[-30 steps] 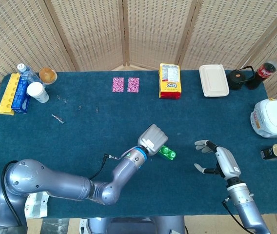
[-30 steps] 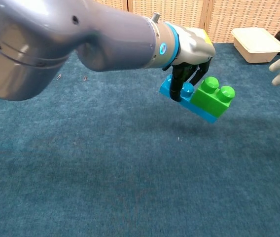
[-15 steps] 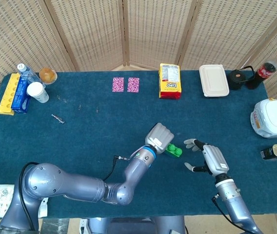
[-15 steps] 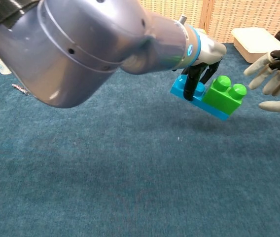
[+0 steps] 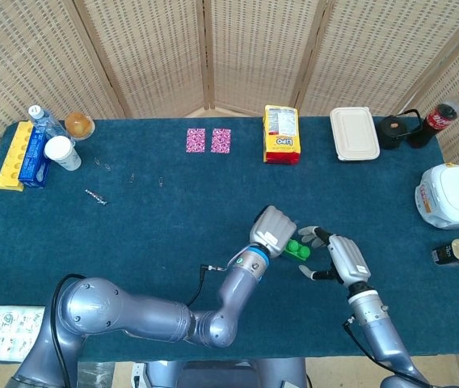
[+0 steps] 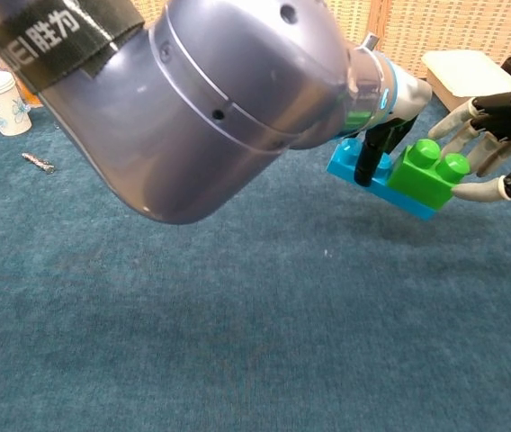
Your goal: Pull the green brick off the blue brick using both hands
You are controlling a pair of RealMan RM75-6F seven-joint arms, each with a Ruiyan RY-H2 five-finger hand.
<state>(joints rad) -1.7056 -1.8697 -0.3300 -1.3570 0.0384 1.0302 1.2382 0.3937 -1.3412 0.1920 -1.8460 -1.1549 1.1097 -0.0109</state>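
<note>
**Bricks still joined, second hand arriving**

Separation is not done yet. The green brick (image 6: 428, 174) sits studded onto the outer end of the blue brick (image 6: 370, 169), the pair tilted and lifted clear of the blue surface (image 6: 237, 315). My left hand (image 5: 272, 229) clamps the blue brick at its bare end, dark fingers (image 6: 370, 153) wrapped over it just beside the green one. My right hand (image 5: 336, 257) is spread and holds nothing, its pale fingertips (image 6: 476, 190) cupped around the green brick's far side, right beside it; whether they touch it I cannot tell. By my reckoning what remains is to grip the green brick and pull the two apart.
</note>
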